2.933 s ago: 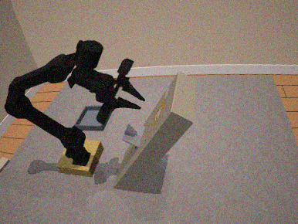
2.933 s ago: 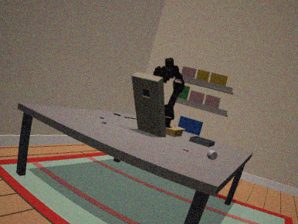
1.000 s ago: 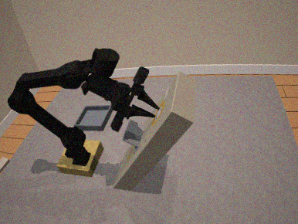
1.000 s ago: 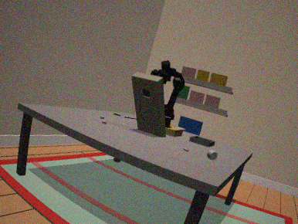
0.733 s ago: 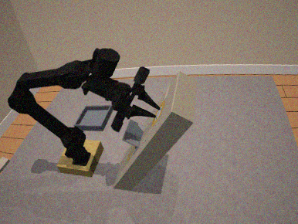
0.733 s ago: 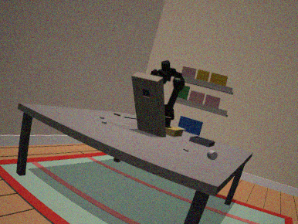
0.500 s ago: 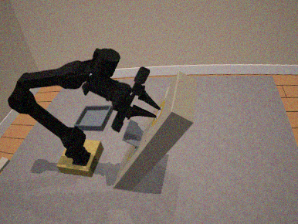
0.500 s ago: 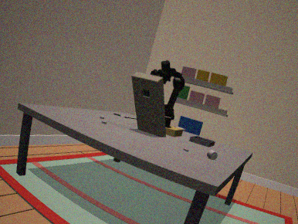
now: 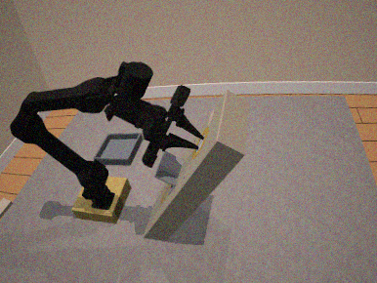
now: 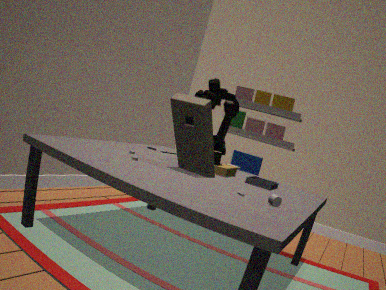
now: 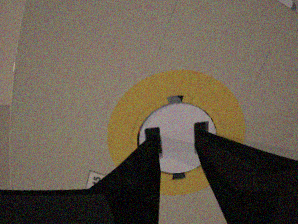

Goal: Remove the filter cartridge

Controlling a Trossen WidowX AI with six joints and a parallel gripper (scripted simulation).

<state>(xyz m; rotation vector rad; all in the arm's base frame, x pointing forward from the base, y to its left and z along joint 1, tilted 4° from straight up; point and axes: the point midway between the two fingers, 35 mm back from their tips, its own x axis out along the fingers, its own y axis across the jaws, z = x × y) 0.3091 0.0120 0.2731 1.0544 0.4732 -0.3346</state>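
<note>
The service panel (image 9: 210,176) (image 10: 192,135) (image 11: 80,63) stands tilted on the table. In the wrist view the round pale filter cartridge (image 11: 176,152) sits in the panel inside a yellow ring (image 11: 127,129) (image 9: 205,132). My gripper (image 11: 176,140) (image 9: 198,141) points straight at the cartridge face. Its two fingertips stand a little apart and touch the face at the left and right, at two dark slots. I cannot tell how deep they reach. The grey tray (image 9: 117,137) lies on the table behind the arm, with nothing in it.
The arm stands on a yellow base block (image 9: 114,195) (image 10: 227,170). A grey block (image 9: 169,166) sits at the foot of the panel below the gripper. A small grey cylinder (image 10: 274,200) and a dark flat piece (image 10: 261,182) lie near the table's right end.
</note>
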